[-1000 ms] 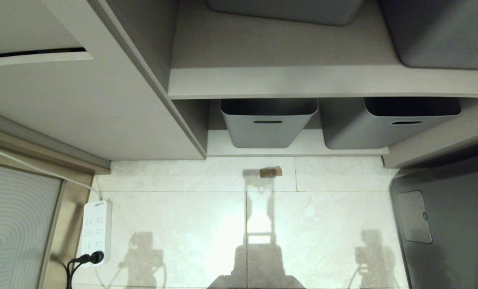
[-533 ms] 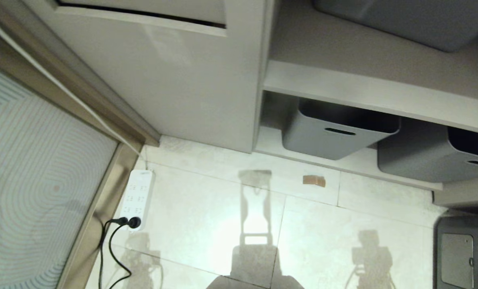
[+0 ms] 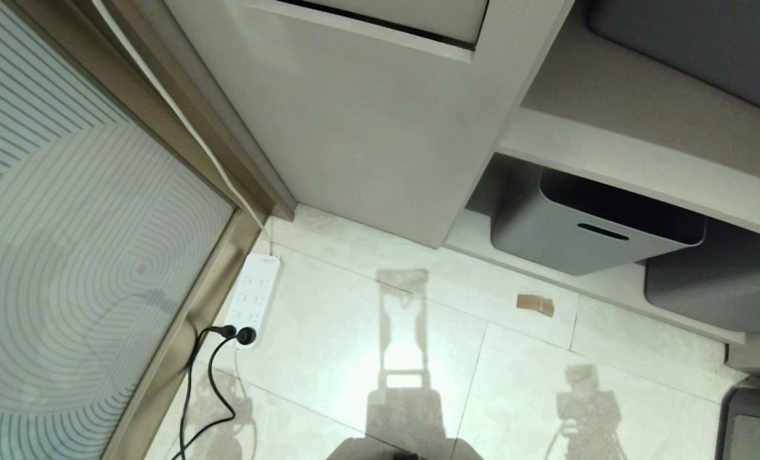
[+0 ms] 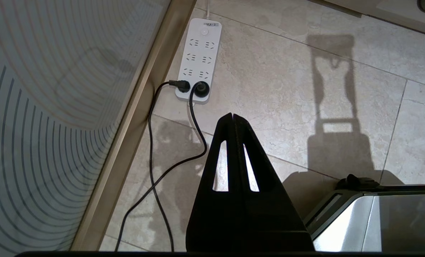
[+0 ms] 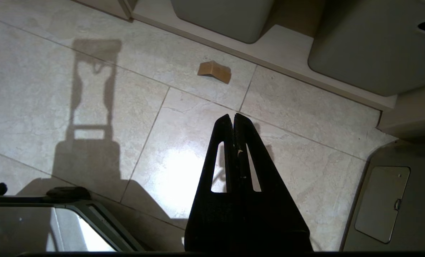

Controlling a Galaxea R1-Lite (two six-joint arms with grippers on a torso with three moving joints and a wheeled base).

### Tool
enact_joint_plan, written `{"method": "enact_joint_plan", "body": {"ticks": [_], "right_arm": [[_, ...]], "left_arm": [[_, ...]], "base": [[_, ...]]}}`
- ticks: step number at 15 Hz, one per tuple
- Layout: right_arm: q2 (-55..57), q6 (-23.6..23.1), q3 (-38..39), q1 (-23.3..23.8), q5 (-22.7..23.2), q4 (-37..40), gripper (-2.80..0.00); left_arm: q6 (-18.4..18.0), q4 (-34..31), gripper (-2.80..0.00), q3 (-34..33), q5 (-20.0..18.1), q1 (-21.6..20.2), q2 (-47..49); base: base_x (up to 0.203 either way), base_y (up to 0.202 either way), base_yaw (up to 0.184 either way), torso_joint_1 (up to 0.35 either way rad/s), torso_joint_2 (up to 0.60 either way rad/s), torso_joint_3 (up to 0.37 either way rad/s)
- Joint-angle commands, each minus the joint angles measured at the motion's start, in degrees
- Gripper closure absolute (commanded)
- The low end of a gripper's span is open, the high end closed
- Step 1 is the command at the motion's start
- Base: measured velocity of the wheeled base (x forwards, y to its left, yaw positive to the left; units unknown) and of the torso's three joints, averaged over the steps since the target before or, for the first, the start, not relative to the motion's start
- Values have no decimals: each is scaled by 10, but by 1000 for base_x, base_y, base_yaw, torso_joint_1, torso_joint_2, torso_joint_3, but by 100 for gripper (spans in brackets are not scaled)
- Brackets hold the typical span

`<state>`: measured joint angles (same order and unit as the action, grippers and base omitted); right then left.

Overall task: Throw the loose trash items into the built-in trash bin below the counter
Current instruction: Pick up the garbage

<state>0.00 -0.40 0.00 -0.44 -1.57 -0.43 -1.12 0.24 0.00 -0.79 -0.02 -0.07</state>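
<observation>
Head view shows the big glass panel w/ curved stripes [image 3: 67, 255] on the robot's left, its bronze frame, and the tall beige cabinet front [image 3: 367, 128] w/ a dark slot at its top edge, cut off by the frame, so can't tell what the slot belongs to. Neither arm is in that view, only their shadows on the pale tile floor [image 3: 367, 332].

To the right of the cabinet front, open shelving w/ grey tubs [image 3: 584, 230]: one tub w/ slot handle seen whole, a 2nd cropped at the right edge, a 3rd barely in at top right. Right wrist view gets the tubs from lower down, plus a grey panel w/ a small hatch [image 5: 382, 203] that head view only clips at bottom right.

White power strip [image 4: 198, 60] lies on the floor by the frame; left wrist view shows sockets and 2 black plugs clearly, cords trailing off the picture edge.

Tan cardboard piece [image 5: 214, 71], folded, lies on the floor just in front of the lower shelf ledge, near a tile joint. Left wrist view catches only a sliver at its edge.

Left gripper [image 4: 233, 116]: fingers pressed together, empty, above the floor near the strip. Right gripper [image 5: 233, 117]: also pressed together, empty, well apart from the cardboard.
</observation>
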Motion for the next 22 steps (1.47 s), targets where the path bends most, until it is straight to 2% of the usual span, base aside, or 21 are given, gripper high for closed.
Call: {"method": "enact_joint_plan", "body": {"ticks": [1,5,8,13,16,18,21,22], "right_arm": [[1,0,1,0,0,0,0],[40,-6,-46,0,3,12,0],[199,-5,-105,-1,3,18,0],[481,20,-126,-1,7,3,0],[645,65,-123,-2,9,-98,0],[734,106,-121,-5,9,-205,0],[846,181,-125,-6,9,-331,0],[887,225,-126,-7,8,-387,0]], "left_arm": [[0,0,0,-1,0,-1,2],[-5,0,0,-1,-2,-1,2],[1,1,0,-1,-1,-1,2],[1,1,0,-2,1,-1,2],[10,1,0,-1,4,-1,2],[10,1,0,-1,4,-1,2],[10,1,0,-1,4,-1,2],[10,1,0,-1,4,-1,2]], "base": [[0,0,0,0,0,0],[0,0,0,0,0,0],[0,0,0,0,0,0],[0,0,0,0,0,0],[0,0,0,0,0,0],[0,0,0,0,0,0],[0,0,0,0,0,0],[0,0,0,0,0,0]]}}
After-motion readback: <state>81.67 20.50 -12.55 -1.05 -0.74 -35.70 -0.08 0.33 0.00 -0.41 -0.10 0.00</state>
